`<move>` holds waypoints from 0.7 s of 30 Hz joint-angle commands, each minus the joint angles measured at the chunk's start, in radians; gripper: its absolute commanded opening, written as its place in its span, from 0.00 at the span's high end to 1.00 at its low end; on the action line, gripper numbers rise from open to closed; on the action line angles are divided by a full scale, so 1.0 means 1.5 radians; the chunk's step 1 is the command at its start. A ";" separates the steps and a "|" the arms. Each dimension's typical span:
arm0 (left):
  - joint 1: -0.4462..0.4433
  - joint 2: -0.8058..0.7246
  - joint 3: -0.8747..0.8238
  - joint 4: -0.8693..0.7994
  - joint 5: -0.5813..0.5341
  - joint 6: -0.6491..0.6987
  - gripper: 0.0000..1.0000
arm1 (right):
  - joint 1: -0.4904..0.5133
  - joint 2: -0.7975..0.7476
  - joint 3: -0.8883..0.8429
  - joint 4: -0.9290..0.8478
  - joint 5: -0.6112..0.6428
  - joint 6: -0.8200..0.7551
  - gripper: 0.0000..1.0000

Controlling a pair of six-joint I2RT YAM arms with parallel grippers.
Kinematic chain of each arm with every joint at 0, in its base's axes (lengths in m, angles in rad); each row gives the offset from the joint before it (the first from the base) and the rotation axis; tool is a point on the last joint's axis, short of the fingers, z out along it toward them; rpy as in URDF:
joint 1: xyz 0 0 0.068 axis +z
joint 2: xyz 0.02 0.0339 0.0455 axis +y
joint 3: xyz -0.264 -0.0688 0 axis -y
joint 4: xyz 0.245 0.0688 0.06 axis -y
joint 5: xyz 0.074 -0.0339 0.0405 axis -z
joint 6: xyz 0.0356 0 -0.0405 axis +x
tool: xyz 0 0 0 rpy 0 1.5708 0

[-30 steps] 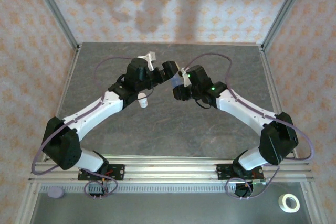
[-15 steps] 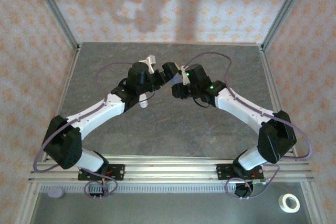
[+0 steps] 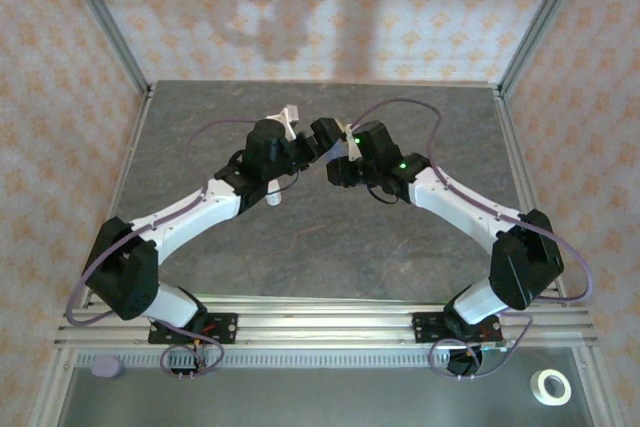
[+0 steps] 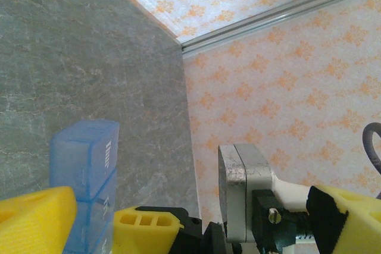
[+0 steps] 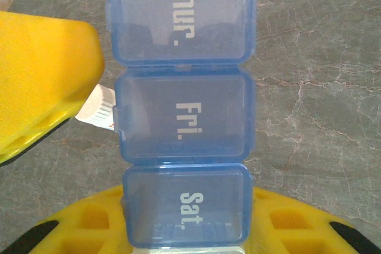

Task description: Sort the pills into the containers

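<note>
The containers [image 5: 184, 111] are a translucent blue strip with lids marked Thur., Fri. and Sat., all closed. My right gripper [image 5: 186, 239] is shut on the Sat. end, and its yellow fingers [image 5: 292, 224] flank that end. The strip hangs above the grey table. In the left wrist view the containers [image 4: 83, 165] stand at the lower left. My left gripper [image 3: 292, 125] is open beside the strip, with a yellow finger [image 5: 41, 75] to the strip's left and the other yellow finger at the lower right, apart from it. Pills are hidden; none can be made out through the lids.
A small whitish bottle [image 3: 272, 199] lies on the table under the left arm, and its label [image 5: 98, 110] shows beside the strip. A tape roll [image 3: 549, 387] and a purple disc [image 3: 105, 367] sit below the front rail. Frame posts and patterned walls surround the table [image 3: 330, 247].
The left arm has barely moved. The right gripper still holds the strip in place.
</note>
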 commanded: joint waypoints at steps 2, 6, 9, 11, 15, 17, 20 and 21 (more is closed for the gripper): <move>-0.006 0.016 0.015 0.025 -0.019 0.005 0.01 | -0.002 -0.007 -0.002 0.022 0.001 0.003 0.67; -0.007 0.024 0.023 0.032 -0.022 0.005 0.01 | -0.002 -0.009 -0.005 0.024 -0.001 0.002 0.67; -0.009 0.029 0.032 0.034 -0.020 0.003 0.01 | -0.002 -0.009 -0.009 0.025 -0.002 0.002 0.67; -0.010 0.032 0.036 0.039 -0.020 0.000 0.01 | -0.002 -0.007 -0.011 0.027 -0.001 0.003 0.67; -0.013 0.034 0.047 0.046 -0.019 -0.005 0.01 | -0.002 -0.003 -0.018 0.030 0.002 0.003 0.67; -0.014 0.034 0.051 0.049 -0.019 -0.009 0.01 | -0.004 -0.001 -0.021 0.032 0.003 0.004 0.67; -0.018 0.032 0.054 0.057 -0.017 -0.017 0.00 | -0.007 0.002 -0.024 0.033 0.003 0.005 0.67; -0.020 0.031 0.056 0.059 -0.017 -0.019 0.01 | -0.009 0.004 -0.025 0.034 0.002 0.006 0.68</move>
